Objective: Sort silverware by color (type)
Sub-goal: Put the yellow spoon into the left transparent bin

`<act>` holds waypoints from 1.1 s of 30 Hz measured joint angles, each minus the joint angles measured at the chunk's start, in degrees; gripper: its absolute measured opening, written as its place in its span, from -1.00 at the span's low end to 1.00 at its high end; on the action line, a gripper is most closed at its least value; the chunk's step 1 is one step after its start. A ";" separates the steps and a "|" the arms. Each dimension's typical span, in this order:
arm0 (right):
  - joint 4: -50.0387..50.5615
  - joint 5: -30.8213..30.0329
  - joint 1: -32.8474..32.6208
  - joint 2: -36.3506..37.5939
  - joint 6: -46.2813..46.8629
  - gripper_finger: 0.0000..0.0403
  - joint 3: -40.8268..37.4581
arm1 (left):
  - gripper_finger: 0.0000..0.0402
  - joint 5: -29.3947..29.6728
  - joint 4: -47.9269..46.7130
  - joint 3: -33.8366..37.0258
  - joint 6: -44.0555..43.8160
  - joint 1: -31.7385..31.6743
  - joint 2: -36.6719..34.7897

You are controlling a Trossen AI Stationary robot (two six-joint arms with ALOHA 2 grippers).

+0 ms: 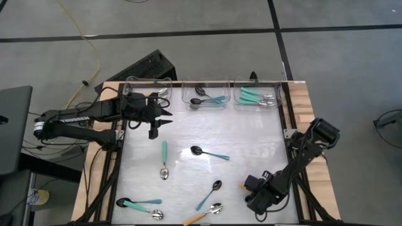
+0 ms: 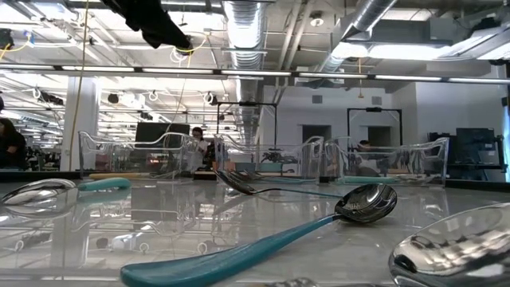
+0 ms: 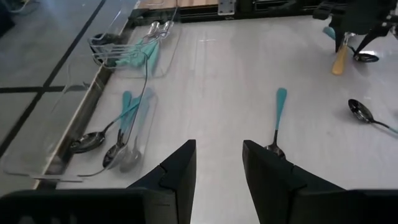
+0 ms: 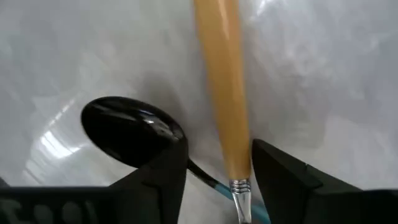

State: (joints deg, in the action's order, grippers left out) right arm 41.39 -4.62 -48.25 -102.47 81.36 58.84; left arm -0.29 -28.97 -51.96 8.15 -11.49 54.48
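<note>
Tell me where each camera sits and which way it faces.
High: overhead, straight down on the white table; both arms show.
Low: tabletop height, level toward clear plastic bins; a dark arm above.
Left wrist: behind the left end effector, facing across the table.
Right wrist: behind the right end effector, close over an orange-handled spoon.
Shared: high and left wrist show a teal-handled black spoon.

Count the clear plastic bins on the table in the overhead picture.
3, in a row along the table's far edge: the left bin, partly under the left arm; the middle bin; the right bin. None seems hidden.
</note>
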 joint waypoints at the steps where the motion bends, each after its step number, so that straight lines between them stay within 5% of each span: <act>1: -0.18 -0.33 0.00 -0.44 -0.87 -0.05 0.19 | -0.42 0.01 0.00 0.00 -0.27 0.00 0.00; 9: -0.81 -1.10 0.45 -0.35 -4.70 -0.67 0.34 | -0.42 0.01 0.02 0.00 -2.48 0.00 0.00; 14: 0.67 -1.53 2.78 1.82 -11.22 -0.69 0.03 | -0.42 -1.25 0.02 0.00 -6.02 0.00 0.00; 22: 6.04 -2.43 13.99 13.10 -29.15 -0.70 -0.08 | -0.42 -12.47 3.35 0.02 -8.53 0.34 2.55; 27: -2.40 6.06 26.90 18.85 -40.92 -0.71 0.03 | -0.42 -12.16 10.58 0.02 1.92 3.69 7.91; 33: -14.75 24.45 44.24 20.42 -43.76 -0.71 0.03 | -0.42 -3.50 20.03 0.02 14.49 8.64 14.63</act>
State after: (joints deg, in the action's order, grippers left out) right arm 26.64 19.83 -4.01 -82.04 37.60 58.87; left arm -3.78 -8.95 -51.94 22.64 -2.84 69.11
